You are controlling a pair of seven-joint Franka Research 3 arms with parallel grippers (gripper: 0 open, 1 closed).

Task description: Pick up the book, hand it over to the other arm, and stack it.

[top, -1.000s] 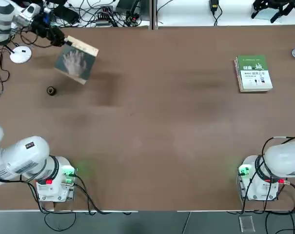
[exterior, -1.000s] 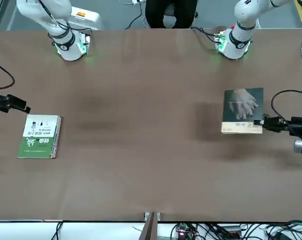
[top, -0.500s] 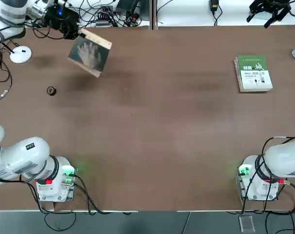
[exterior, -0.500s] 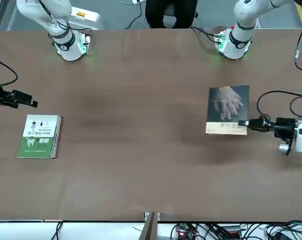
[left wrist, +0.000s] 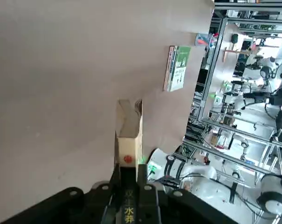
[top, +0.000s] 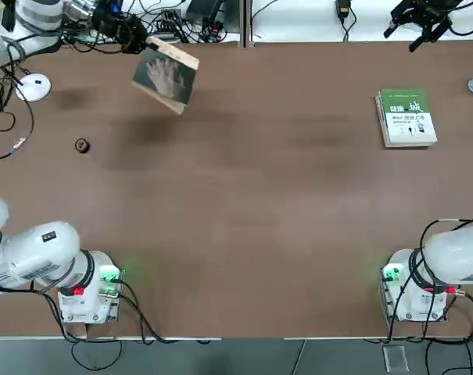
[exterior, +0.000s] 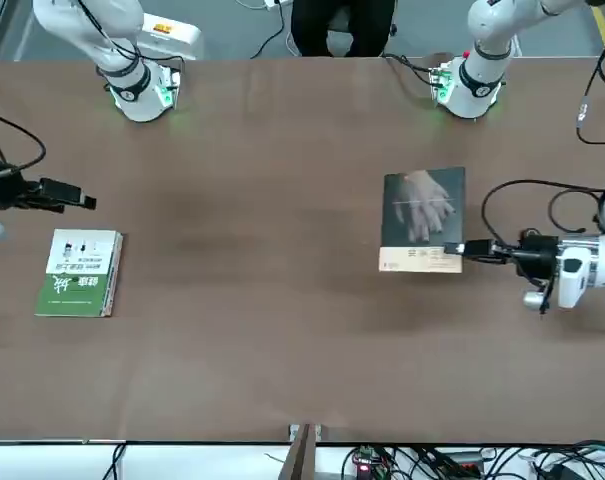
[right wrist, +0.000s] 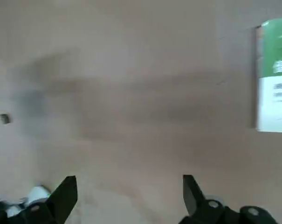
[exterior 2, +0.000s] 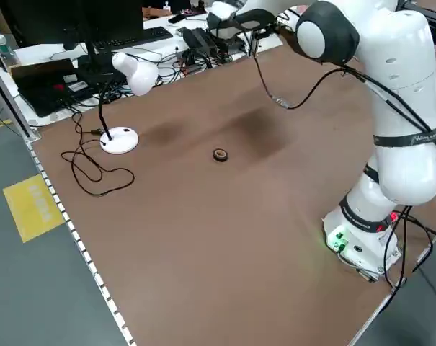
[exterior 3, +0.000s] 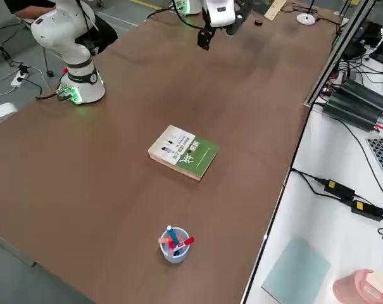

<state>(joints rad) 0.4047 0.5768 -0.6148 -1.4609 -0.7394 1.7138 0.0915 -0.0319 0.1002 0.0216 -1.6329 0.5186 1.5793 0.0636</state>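
The book (top: 166, 78), dark grey-green with a pale hand picture and a tan strip, hangs tilted above the table's far left part. My left gripper (top: 140, 43) is shut on its tan-strip edge. From across the table the book (exterior: 423, 215) shows its cover, with the left gripper (exterior: 472, 250) beside it. In the left wrist view the book (left wrist: 128, 135) stands edge-on between the fingers. My right gripper (top: 418, 17) hovers open at the far right, beyond the green-and-white book (top: 406, 117), with nothing between its fingers (right wrist: 66, 191).
A small dark ring (top: 81, 145) lies on the left of the table. A white desk lamp (top: 33, 86) stands at the far left edge among cables. A cup of pens (exterior 3: 174, 244) sits near the right edge, past the green-and-white book (exterior 3: 183, 152).
My left gripper has carried the book to the right along the far edge. My right gripper has shifted a little toward the table's middle.
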